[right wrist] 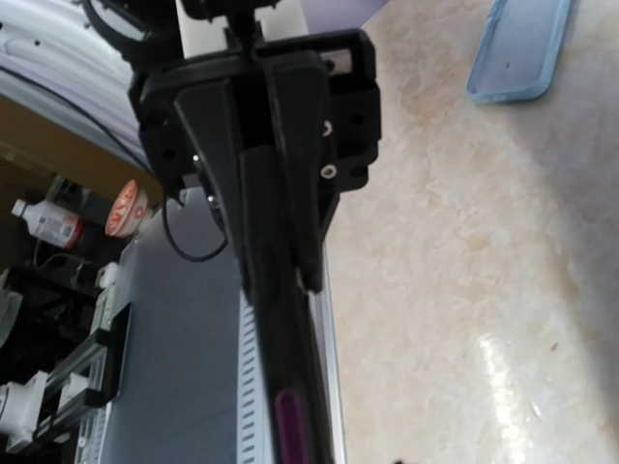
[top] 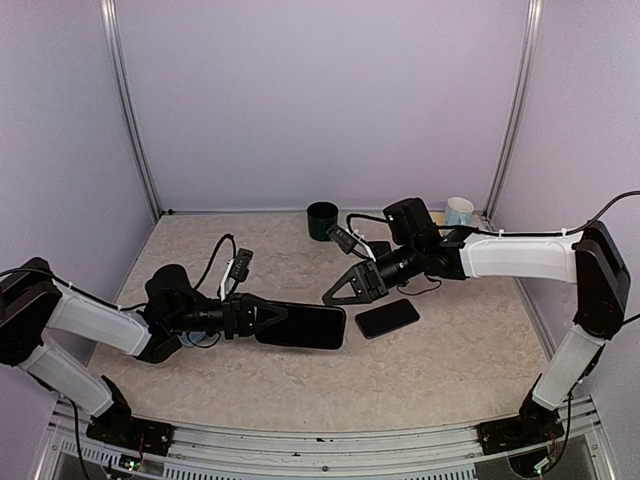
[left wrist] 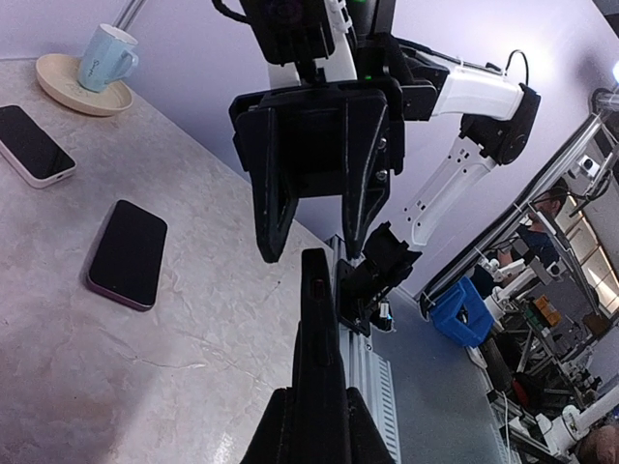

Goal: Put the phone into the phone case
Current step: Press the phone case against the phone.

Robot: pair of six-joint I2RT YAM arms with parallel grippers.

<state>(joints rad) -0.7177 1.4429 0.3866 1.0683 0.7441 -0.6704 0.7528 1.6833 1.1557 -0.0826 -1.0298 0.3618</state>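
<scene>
The left gripper (top: 272,320) is clenching one end of the phone (top: 305,326), a dark slab, and is holding it well above the table (top: 300,390), so the phone is sticking out towards the middle of the surface. The right gripper (top: 340,297) is hanging just beyond the free end of the phone with its fingers spread and with nothing between them. The table top is showing a beige, marbled pattern, and lilac walls (top: 320,100) are closing it in on three sides, with metal posts (top: 128,110) standing in the rear corners and a metal rail (top: 320,440) running along the near edge. A second handset (top: 387,318) is lying flat on the table just beside the free end of the phone. A dark cup (top: 322,220) is standing behind the phone at the rear wall, and a white mug (top: 459,210) is sitting well apart from the phone in the rear right corner. The blue phone case (right wrist: 519,48) is lying on the table apart from the phone, and nothing is touching it.
</scene>
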